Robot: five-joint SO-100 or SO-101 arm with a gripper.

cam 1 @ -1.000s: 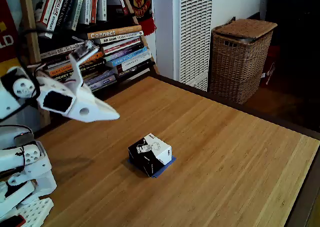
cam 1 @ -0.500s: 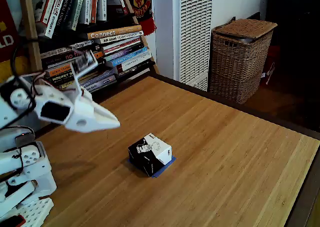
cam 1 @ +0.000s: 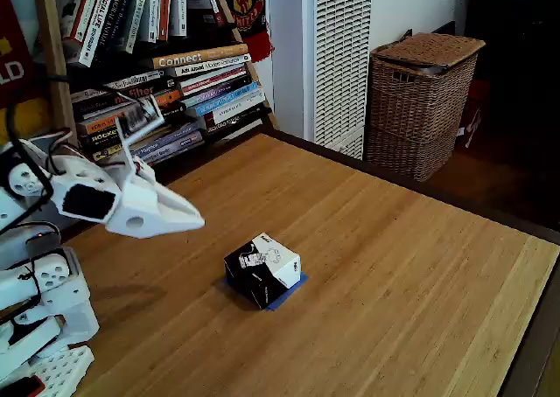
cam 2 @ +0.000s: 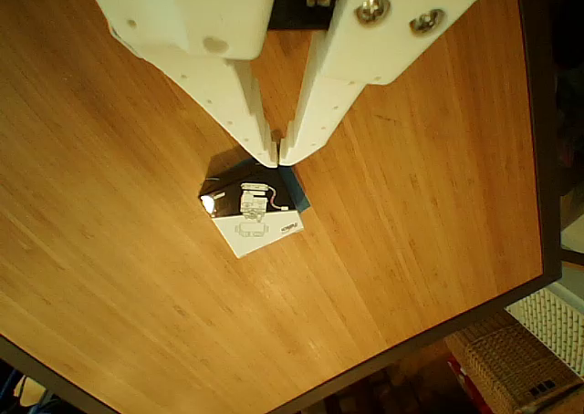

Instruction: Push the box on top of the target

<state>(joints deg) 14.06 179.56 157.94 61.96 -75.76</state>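
The box [cam 1: 262, 268] is small, with black sides and a white printed top, and it sits on the wooden table [cam 1: 394, 266]. Blue tape of the target [cam 1: 291, 290] peeks out from under its near edge; the rest of the square is hidden beneath the box. In the other view the box [cam 2: 257, 220] lies just beyond my fingertips, with a blue corner of the target [cam 2: 296, 193] showing beside it. My white gripper [cam 1: 194, 222] hangs in the air to the left of the box, clear of it, shut with nothing in it. The gripper [cam 2: 277, 153] has its tips together.
A wicker basket [cam 1: 423, 104] stands on the floor beyond the table's far edge. A bookshelf [cam 1: 166, 73] full of books is behind the arm. The arm's white base [cam 1: 39, 309] sits at the left edge. Bare wood stretches right of the box.
The gripper has hardly moved. The box has stayed put.
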